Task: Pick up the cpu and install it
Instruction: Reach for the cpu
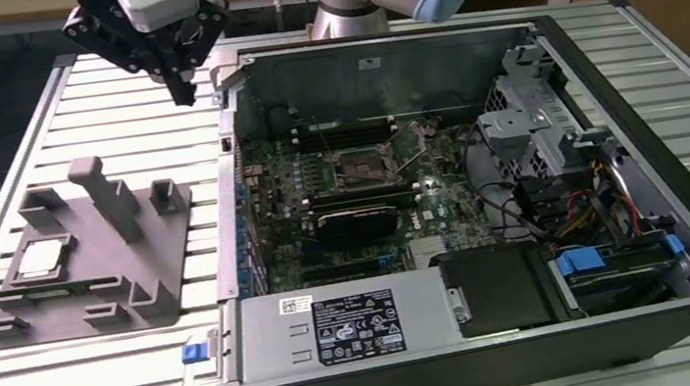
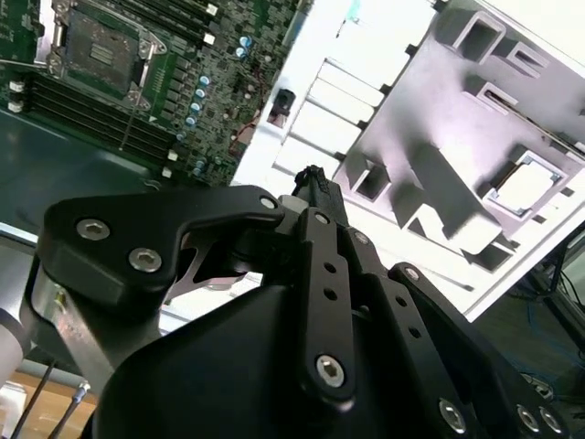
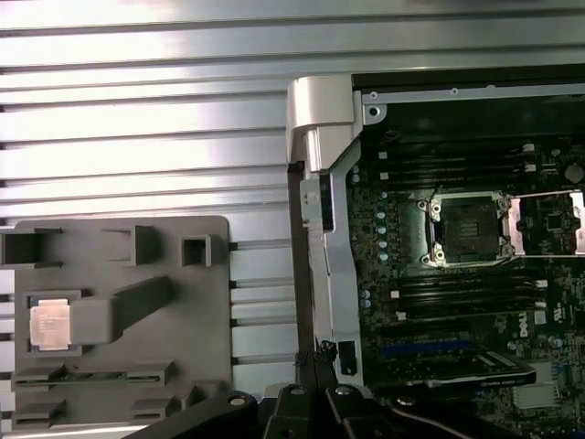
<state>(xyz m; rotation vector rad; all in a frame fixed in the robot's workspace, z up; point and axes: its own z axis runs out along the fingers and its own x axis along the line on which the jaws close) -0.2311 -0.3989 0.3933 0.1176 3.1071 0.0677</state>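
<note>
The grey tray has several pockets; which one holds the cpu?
The square pocket at the tray's edge on the exterior view's left, beside the tall block, holds the silver cpu; the other pockets show no such chip.

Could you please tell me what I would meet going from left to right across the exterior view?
cpu lying on the grey tray → gripper raised above the table → motherboard socket inside the open case → drive cage.
</note>
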